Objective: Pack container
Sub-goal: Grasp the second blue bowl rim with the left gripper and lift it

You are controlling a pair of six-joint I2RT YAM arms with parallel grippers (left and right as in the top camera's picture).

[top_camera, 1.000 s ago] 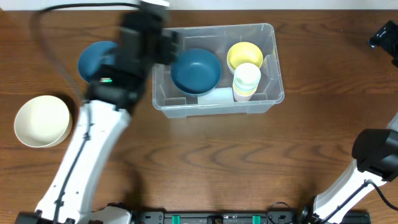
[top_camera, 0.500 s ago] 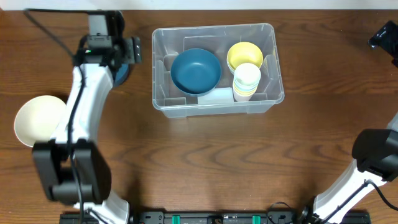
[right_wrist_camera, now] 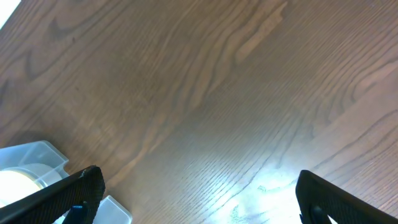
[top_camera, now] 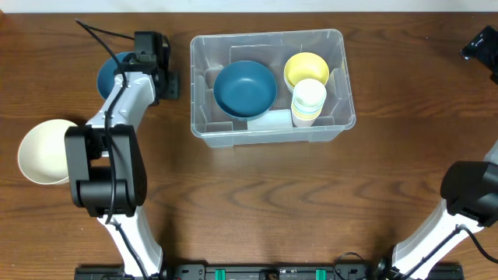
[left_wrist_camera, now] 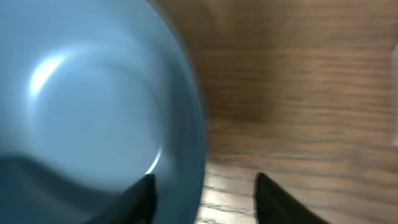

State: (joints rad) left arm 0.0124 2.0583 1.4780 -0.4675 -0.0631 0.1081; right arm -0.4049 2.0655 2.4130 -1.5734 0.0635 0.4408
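Note:
The clear container [top_camera: 268,134] stands at the back middle of the table. It holds a blue bowl [top_camera: 245,87], a yellow bowl [top_camera: 306,67] and a stack of cups [top_camera: 309,101]. A second blue bowl [top_camera: 109,74] sits on the table to its left. My left gripper [top_camera: 148,74] is at that bowl's right rim. In the left wrist view the bowl [left_wrist_camera: 93,106] fills the left side and my left gripper [left_wrist_camera: 202,177] straddles its rim, one finger inside and one outside with a gap showing. My right gripper [right_wrist_camera: 198,177] hangs open over bare wood at the far right.
A cream bowl [top_camera: 43,152] rests near the table's left edge. The right arm [top_camera: 482,45] is at the back right corner, well away from the container. A corner of the container [right_wrist_camera: 37,155] shows in the right wrist view.
My left arm has swung left from the container's left wall down to the blue bowl on the table, and its jaws have narrowed. The right arm has not moved.

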